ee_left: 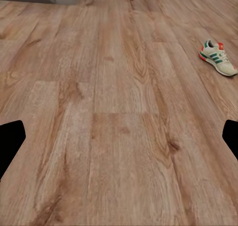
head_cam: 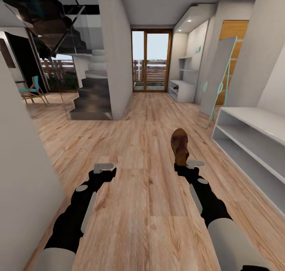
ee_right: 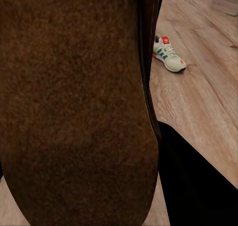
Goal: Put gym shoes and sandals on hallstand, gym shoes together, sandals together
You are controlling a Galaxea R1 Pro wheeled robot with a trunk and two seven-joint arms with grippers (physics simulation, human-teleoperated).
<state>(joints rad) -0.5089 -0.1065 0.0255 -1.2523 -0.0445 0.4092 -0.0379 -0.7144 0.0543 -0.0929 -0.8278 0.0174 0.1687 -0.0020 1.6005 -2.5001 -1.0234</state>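
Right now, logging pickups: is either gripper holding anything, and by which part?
The right gripper holds a brown sandal by one end; heel or toe, I cannot tell. The left gripper is open, empty.

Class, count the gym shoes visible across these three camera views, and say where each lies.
1 for certain: a gym shoe on the floor in the left wrist view. The right wrist view's gym shoe, beyond the held sandal, may be another.

Right claw (head_cam: 185, 165) grips a brown sandal (head_cam: 180, 144) above the floor (head_cam: 138, 144).
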